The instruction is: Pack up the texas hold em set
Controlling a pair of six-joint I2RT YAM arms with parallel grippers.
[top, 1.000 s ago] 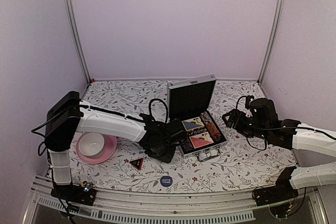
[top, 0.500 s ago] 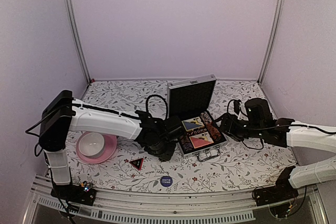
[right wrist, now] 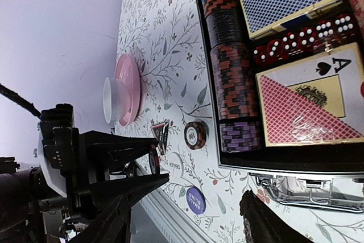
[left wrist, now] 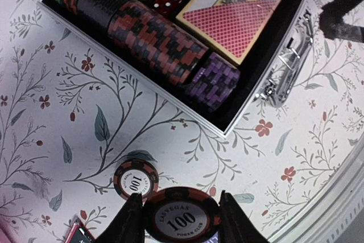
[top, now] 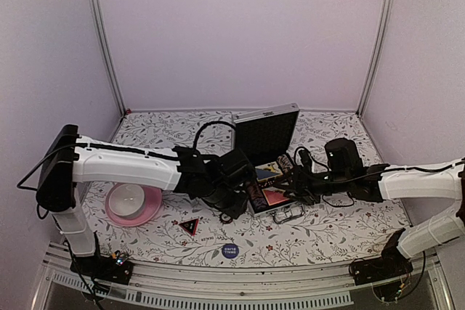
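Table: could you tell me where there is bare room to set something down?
Free: back left, between wall and left arm; front right, between case and near edge. Crowded: left of case: left gripper, loose chip, triangle, blue disc.

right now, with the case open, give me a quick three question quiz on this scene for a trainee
1. True or false: the left gripper is shut on a poker chip.
2. What lies loose on the table beside the case? A) a second chip B) a card deck C) a die
3. Fill in: the dice in the case are ____.
Key: 1 true; 2 A; 3 red.
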